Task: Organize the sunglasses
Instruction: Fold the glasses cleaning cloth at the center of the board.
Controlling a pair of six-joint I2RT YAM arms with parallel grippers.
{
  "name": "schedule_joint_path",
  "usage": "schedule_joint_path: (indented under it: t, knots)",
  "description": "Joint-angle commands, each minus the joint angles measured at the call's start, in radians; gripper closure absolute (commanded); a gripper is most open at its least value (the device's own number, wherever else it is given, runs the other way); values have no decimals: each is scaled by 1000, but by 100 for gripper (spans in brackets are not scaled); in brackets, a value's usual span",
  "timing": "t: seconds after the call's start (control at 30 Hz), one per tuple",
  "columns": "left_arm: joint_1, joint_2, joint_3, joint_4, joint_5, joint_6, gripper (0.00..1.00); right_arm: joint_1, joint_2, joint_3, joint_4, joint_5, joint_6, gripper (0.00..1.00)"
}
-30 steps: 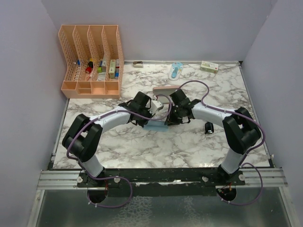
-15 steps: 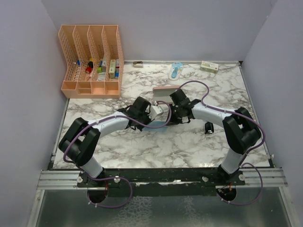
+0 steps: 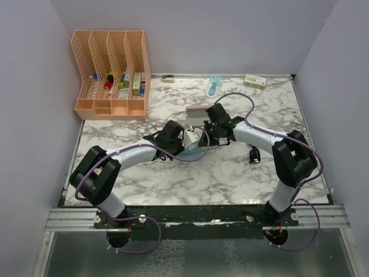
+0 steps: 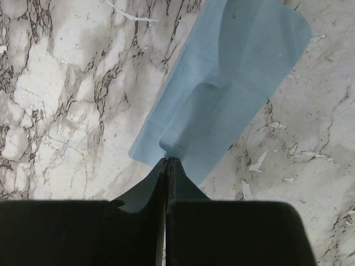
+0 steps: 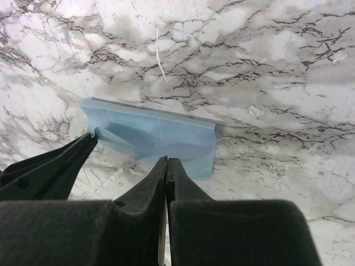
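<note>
In the top external view, the left gripper [image 3: 195, 148] and the right gripper [image 3: 206, 142] are seen meeting over the middle of the marble table [image 3: 150, 173], with a light blue cloth [image 3: 193, 154] held between them. The pink case [image 3: 199, 108] lies just beyond them on the far side and is partly covered by the right arm. The sunglasses [image 3: 253, 154] are taken to be the small dark object lying to the right beside the right forearm, well apart from the cloth, though it is too small here to be made out with certainty. In the left wrist view, the jaws are seen pressed together on an edge of the cloth [image 4: 227, 94], which hangs limp and creased above the marble. In the right wrist view, the jaws are likewise closed to a thin line, and an edge of the cloth [image 5: 155, 133] appears to be pinched between them, while the other claw is seen nipping the cloth's left corner. The sunglasses are judged to be light and stiff, with a thin frame that could bend and slick lenses that could be scratched. They would best be taken across the folded frame near the bridge or hinge, clear of the lenses, with a gentle squeeze.
</note>
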Motion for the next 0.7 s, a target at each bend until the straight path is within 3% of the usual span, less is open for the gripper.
schedule_joint_path:
  t: [0.0, 0.47, 0.67]
  knots:
    - [-18, -45, -30, 41, -39, 39, 100, 7, 25, 33, -12, -15, -8, 99]
    - [-23, -46, -51, 61, -86, 21, 100, 7, -38, -101, 25, -39, -4, 99]
    - [-30, -46, -48, 56, -73, 19, 100, 6, -45, -117, 37, -45, 6, 94]
